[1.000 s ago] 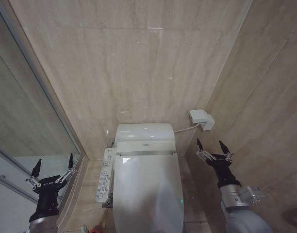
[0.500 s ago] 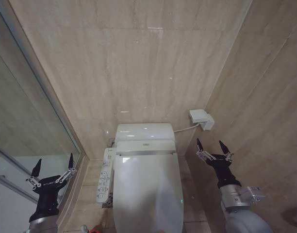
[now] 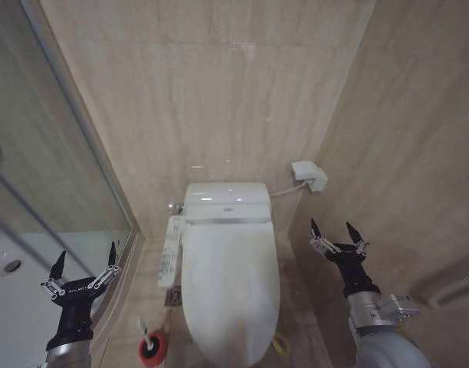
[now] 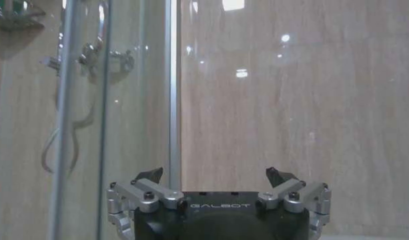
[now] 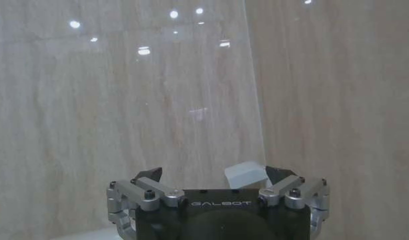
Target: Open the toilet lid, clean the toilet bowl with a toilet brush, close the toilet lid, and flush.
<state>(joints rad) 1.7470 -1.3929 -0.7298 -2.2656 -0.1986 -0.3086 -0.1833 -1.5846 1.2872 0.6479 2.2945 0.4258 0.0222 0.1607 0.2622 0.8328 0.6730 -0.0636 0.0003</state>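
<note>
The toilet lid (image 3: pixel 228 284) lies shut, long axis running away from me, between my wide-open left tool (image 3: pixel 83 264) and equally wide right tool (image 3: pixel 336 232), which is nearer.

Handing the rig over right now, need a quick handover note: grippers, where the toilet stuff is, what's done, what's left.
Left gripper: open, empty, raised beside the shower glass.
Right gripper: open, empty, raised near the side wall.
Toilet lid: down, closed over the bowl.
Toilet brush: in its red holder on the floor on the robot's left of the toilet, to the right of the left gripper.
Done: nothing visible.
Left: open lid, brush bowl, close lid, flush.
</note>
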